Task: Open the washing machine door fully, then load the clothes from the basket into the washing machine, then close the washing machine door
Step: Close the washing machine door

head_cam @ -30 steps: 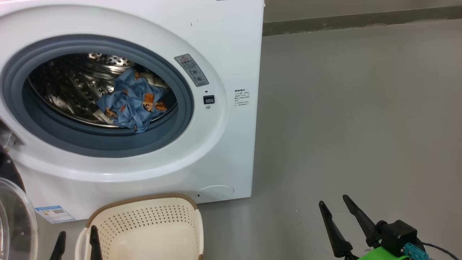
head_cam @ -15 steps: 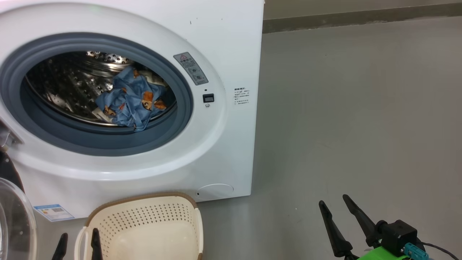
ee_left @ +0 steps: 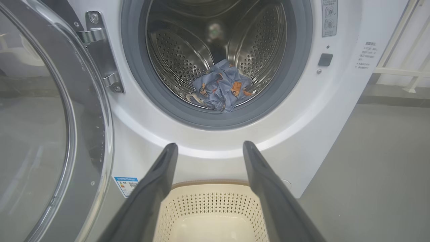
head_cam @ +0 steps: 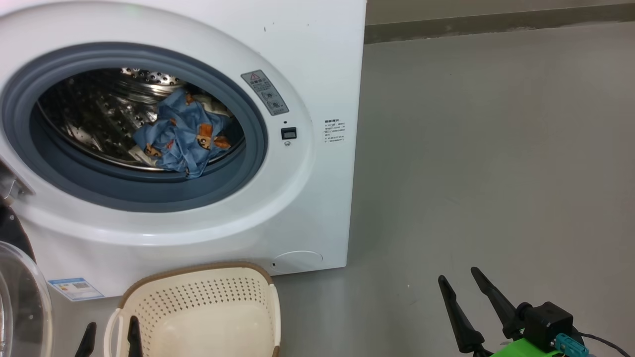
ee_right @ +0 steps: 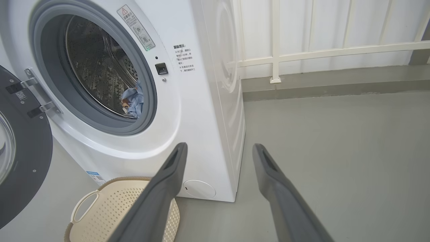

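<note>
The washer [head_cam: 317,59] is seen standing on the grey floor [head_cam: 496,148], with its door [ee_left: 87,111] swung wide to the left on a metal hinge [ee_left: 100,53]. The clothes [head_cam: 183,136], a blue bundle with orange prints and a cream piece behind it, are seen lying in the steel drum [ee_left: 174,57], low and toward the front, with one blue fold reaching the inner lip of the grey gasket [head_cam: 149,196]. The basket [head_cam: 208,297] is set on the floor just in front of the washer, below the opening; its perforated wall and plain bottom are shown. The left gripper [ee_left: 210,144] is held over the basket and pointed at the washer front, its fingers spread apart with nothing between them. The right gripper [head_cam: 457,274] is held over the floor to the right of the washer, well apart from the basket, its fingers likewise spread and nothing gripped. A blue label [head_cam: 75,288] is stuck near the washer's lower left corner.
</note>
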Motion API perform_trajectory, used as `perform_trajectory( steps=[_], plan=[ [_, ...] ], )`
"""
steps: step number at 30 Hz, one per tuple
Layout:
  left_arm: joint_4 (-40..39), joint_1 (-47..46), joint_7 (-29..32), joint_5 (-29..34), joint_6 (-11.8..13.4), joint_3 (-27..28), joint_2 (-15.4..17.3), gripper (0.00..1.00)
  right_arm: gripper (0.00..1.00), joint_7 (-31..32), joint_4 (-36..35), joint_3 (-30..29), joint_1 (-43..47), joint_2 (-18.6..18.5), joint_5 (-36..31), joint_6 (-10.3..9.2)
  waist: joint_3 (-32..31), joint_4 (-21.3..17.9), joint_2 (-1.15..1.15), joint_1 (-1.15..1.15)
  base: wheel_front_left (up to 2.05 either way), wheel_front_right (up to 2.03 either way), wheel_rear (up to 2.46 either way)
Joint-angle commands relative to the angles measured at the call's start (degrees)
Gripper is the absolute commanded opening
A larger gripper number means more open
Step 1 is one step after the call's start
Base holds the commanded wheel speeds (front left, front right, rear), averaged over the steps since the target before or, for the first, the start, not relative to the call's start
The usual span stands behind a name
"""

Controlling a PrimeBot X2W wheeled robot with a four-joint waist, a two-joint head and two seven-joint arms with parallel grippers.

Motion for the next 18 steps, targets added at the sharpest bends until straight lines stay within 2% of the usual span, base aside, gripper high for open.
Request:
perform_trajectory(
  steps=[1,18],
  plan=[
    [-1.0,-1.9,-0.4,0.5,-0.1,2.2,0.3,1.0,1.0,-0.7,-1.2,1.3,-1.6,-0.2,-0.6,0.35,0.1,0.1,0.0,0.0,0.0,0.0,0.0],
    [-1.2,-3.0,-0.4,0.5,-0.9,3.4,0.1,1.0,1.0,-0.7,-0.9,1.4,-2.3,0.2,-0.6,0.35,0.9,0.3,0.0,0.0,0.0,0.0,0.0]
  ],
)
